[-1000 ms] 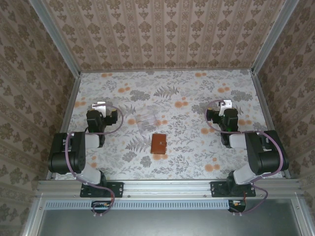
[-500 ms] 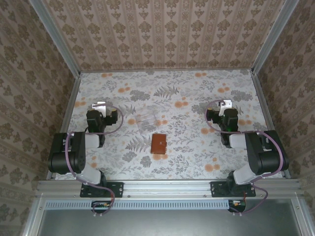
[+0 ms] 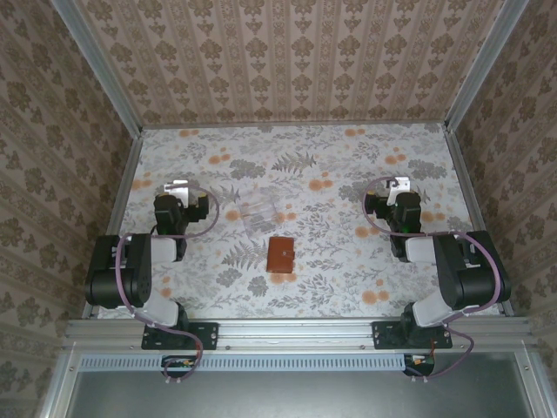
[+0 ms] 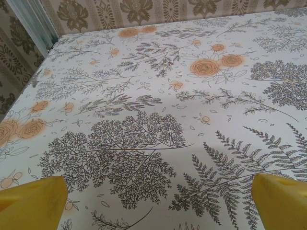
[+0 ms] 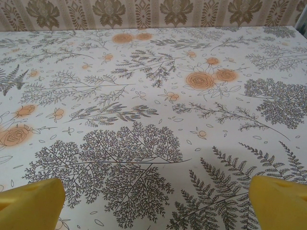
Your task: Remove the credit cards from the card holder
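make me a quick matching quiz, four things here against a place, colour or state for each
1 wallet
2 tray
3 left claw
4 right claw

a clear, just past the wallet
b open, out on the right side
c brown, lying in the middle
d open, out on the left side

Pairs: 1-c, 2-a, 3-d, 4-b
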Robot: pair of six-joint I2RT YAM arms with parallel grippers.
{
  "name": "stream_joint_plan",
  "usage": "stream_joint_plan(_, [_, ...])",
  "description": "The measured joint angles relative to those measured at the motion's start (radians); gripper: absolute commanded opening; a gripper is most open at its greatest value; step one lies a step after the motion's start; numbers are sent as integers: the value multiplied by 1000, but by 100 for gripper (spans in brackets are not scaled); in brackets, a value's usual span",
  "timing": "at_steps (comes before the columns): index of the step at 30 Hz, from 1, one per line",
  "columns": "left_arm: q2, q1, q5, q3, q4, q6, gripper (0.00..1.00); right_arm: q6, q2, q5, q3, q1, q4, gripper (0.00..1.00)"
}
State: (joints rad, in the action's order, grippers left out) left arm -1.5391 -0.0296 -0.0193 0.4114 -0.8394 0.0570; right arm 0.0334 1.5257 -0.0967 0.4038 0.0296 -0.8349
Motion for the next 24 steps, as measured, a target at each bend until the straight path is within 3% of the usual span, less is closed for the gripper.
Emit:
stream_joint_plan(14, [0,10,7,0,0,0,100,0,-2,-3,0,0,5,100])
stream_joint_plan(19, [37,-38,-67,0,31,8,100,5,-84,-35,53,5,180,100])
stream_joint_plan(24, [170,-138,-190,35,195,26,100,24,-196,-59,127,22,335,100])
